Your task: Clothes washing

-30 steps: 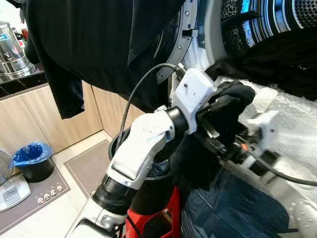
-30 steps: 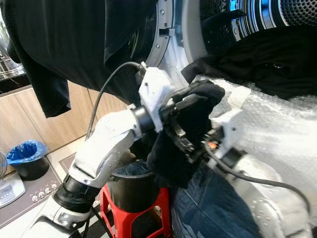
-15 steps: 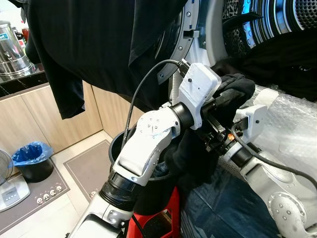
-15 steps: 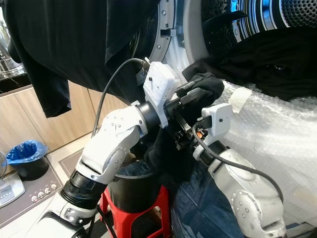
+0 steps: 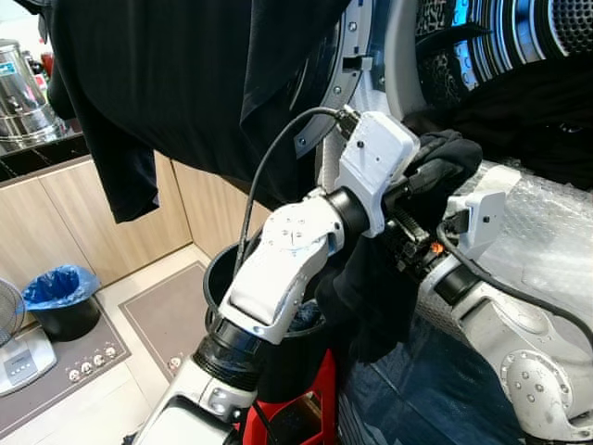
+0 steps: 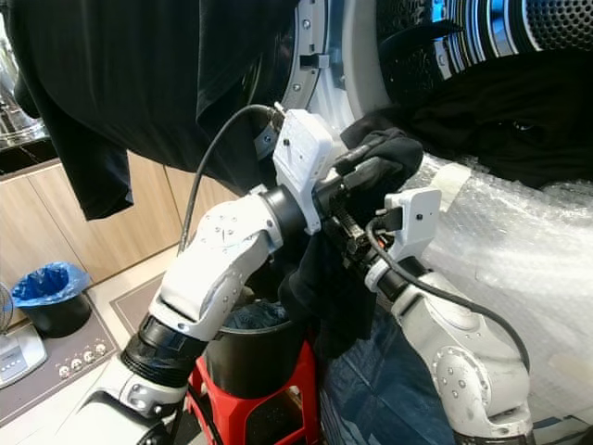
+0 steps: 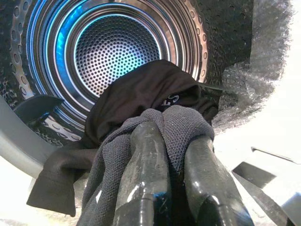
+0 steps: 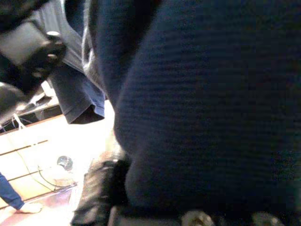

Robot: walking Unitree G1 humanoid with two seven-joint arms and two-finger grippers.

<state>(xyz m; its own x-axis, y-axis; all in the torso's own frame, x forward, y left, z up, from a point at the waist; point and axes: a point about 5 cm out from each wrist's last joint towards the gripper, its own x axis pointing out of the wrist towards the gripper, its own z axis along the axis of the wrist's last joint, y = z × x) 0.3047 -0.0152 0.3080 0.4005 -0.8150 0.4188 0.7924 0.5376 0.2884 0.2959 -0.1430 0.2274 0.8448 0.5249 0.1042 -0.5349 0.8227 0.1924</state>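
My left gripper (image 7: 174, 136) is shut on a dark knit garment (image 5: 380, 287), which wraps over its fingertips and hangs down below. It is raised in front of the washing machine's open drum (image 7: 117, 52). A black garment (image 7: 141, 92) lies in the drum's mouth, partly over the rim. My right gripper (image 5: 410, 248) is just under the left one, pressed into the same hanging cloth, which covers it. The right wrist view looks straight onto dark cloth (image 8: 202, 108).
Bubble wrap (image 5: 547, 241) covers the machine's front below the opening. A black bucket (image 5: 222, 278) with clothes stands on a red stool (image 6: 222, 408) beneath my arms, with blue jeans (image 6: 389, 389) beside it. A black shirt (image 5: 185, 83) hangs over the open door. Left are cabinets and a blue-lined bin (image 5: 60, 297).
My left gripper has lifted the dark garment a little higher toward the drum. My right arm has barely moved, its wrist still just under the left gripper.
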